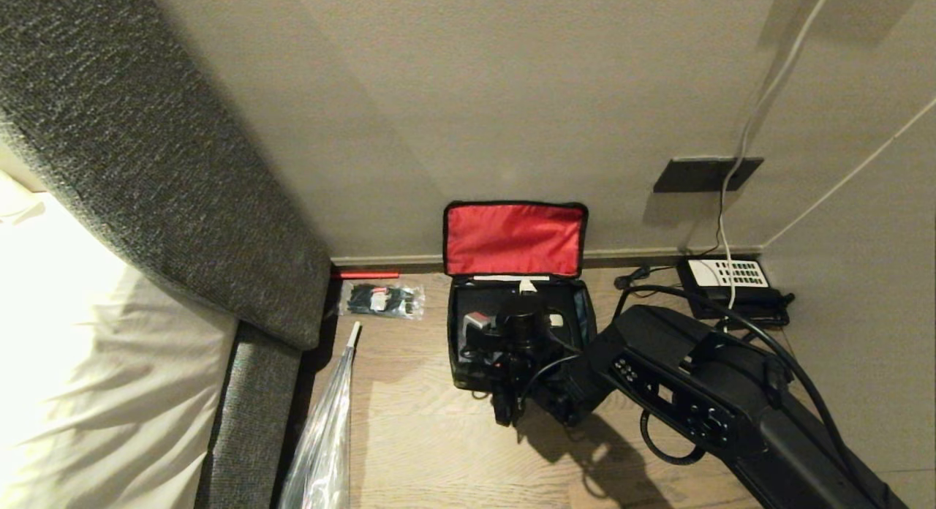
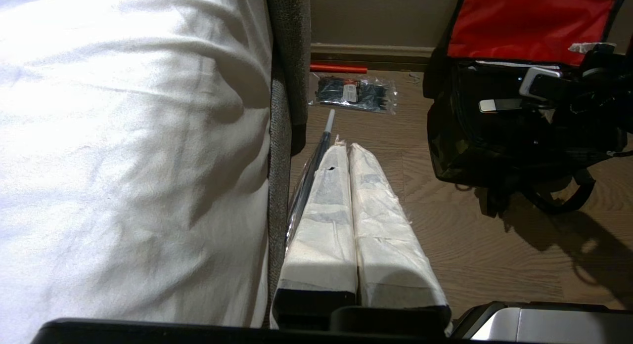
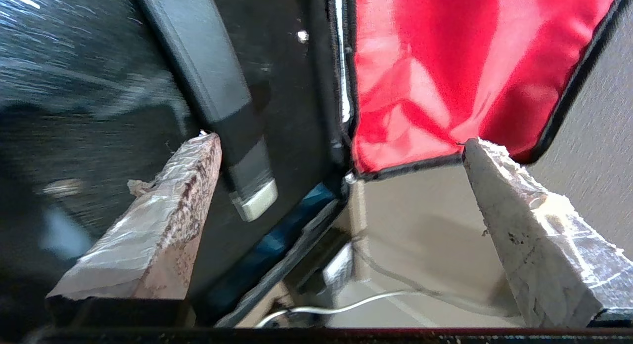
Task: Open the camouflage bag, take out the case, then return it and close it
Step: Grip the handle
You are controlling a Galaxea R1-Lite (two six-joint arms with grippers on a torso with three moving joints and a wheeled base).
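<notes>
The camouflage bag [image 1: 585, 326] is set on the wood floor [image 1: 431, 436] against the wall, its red-lined lid propped upright. The black case [image 3: 123, 87] with grey handle bar is seen inside it, directly beneath the right pincer [image 3: 341, 215], spread wide and empty. The left pincer [image 2: 353, 210] is kept closed beside the bed [image 2: 123, 136]

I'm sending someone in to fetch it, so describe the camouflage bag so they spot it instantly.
Find the grey upholstered bed frame and follow the beige wall's skirting right. The boxy green-and-black camouflage fabric bag sits on the wooden floor against that wall. Unlike the black telephone with white keypad beside it, its raised lid shows red lining.
</notes>
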